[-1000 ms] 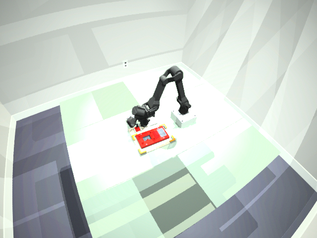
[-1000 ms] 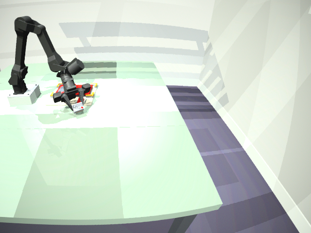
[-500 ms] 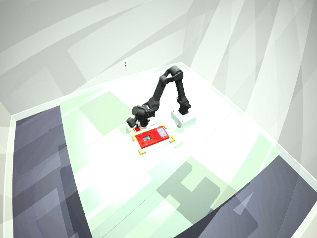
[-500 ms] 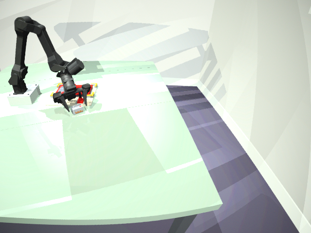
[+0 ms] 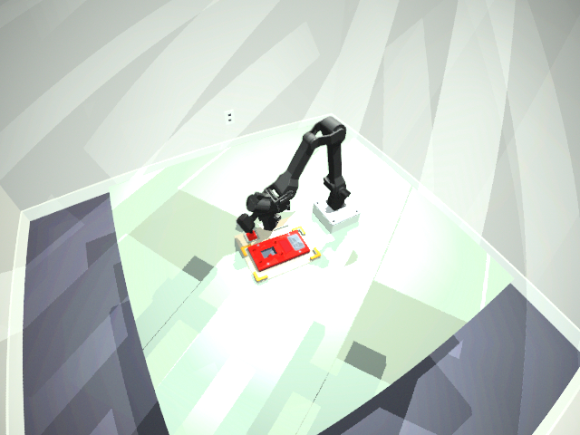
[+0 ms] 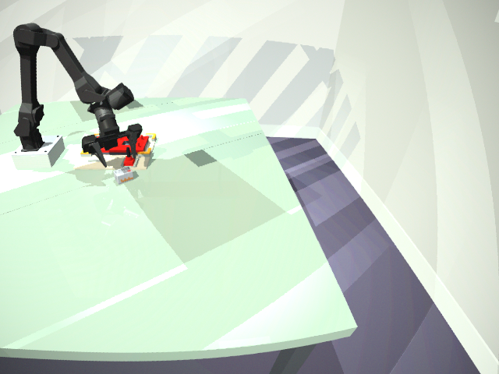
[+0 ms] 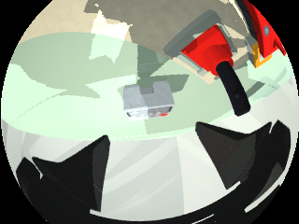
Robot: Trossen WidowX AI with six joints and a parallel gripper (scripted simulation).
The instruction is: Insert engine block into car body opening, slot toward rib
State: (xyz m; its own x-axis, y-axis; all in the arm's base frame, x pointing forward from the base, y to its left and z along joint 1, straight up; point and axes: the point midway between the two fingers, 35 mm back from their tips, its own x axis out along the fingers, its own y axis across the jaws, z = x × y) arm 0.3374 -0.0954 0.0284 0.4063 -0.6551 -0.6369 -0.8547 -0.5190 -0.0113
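The grey-white engine block [image 6: 123, 175] [image 7: 149, 100] is outside the car body, near the table's surface beside the fixture; whether it rests flat is unclear. The wrist view shows a notch in its upper edge. My gripper [image 5: 258, 230] [image 6: 120, 160] [image 7: 152, 133] is wide open and empty, with the block beyond its fingertips. The red car body [image 5: 288, 254] [image 7: 270, 42] lies in the fixture. Its opening [image 5: 268, 252] shows a grey inside with no block in it; the rib cannot be made out clearly. The arm partly hides the body in the exterior view.
The pale fixture has yellow corner brackets [image 5: 259, 277] [image 7: 262, 59]. A red piece [image 5: 251, 236] [image 6: 129, 162] [image 7: 206, 46] with an upright black handle [image 7: 234, 89] stands beside the car body, close to my right finger in the wrist view. The white arm base [image 5: 333, 218] [image 6: 38, 159] is behind.
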